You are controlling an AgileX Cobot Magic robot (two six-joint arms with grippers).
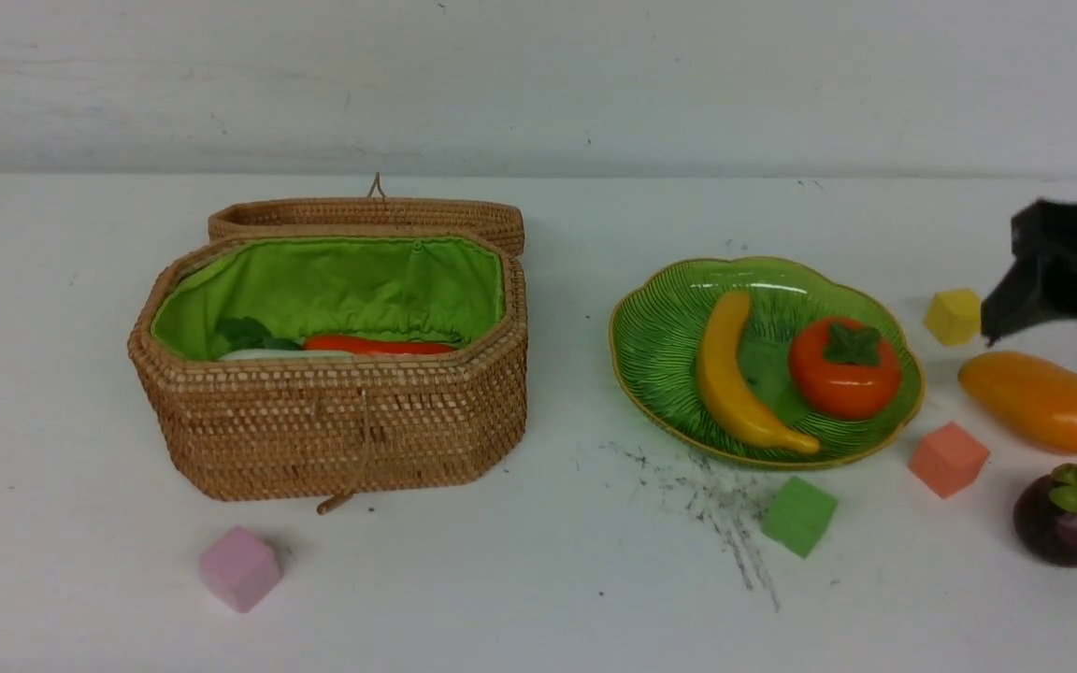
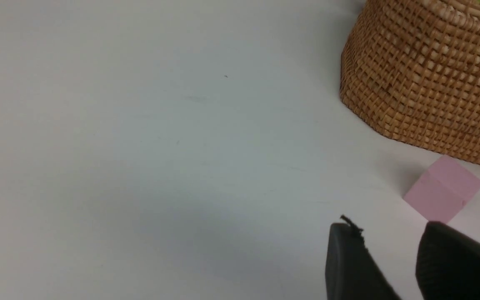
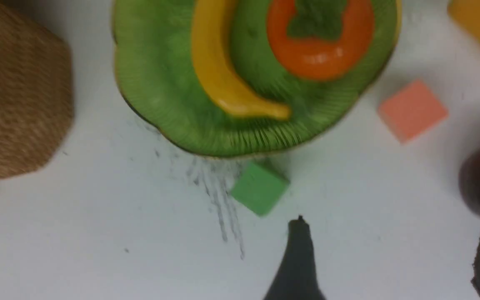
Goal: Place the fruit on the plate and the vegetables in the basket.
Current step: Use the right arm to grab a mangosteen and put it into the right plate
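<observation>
right gripper (image 1: 1043, 344), jaws wide and empty, hovers above the mango (image 1: 1043, 402) at right edge. left gripper (image 2: 388, 228) partly open, empty. plate (image 1: 660, 346), centre right, holds banana (image 1: 735, 374) and persimmon (image 1: 843, 366); basket (image 1: 333, 421), centre left, holds radish (image 1: 267, 354) and carrot (image 1: 375, 345). mangosteen (image 1: 1066, 516) lower right.

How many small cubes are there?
4: pink cube before the basket, green cube and orange cube at the plate's near edge, yellow cube right of it. Basket could hide more.

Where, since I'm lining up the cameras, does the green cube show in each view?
Front view: green cube low, right of centre, in front of the plate.
Left wrist view: not in it.
Right wrist view: mid-picture, just off the plate's rim.
Shared landmark: the basket, in all three.
</observation>
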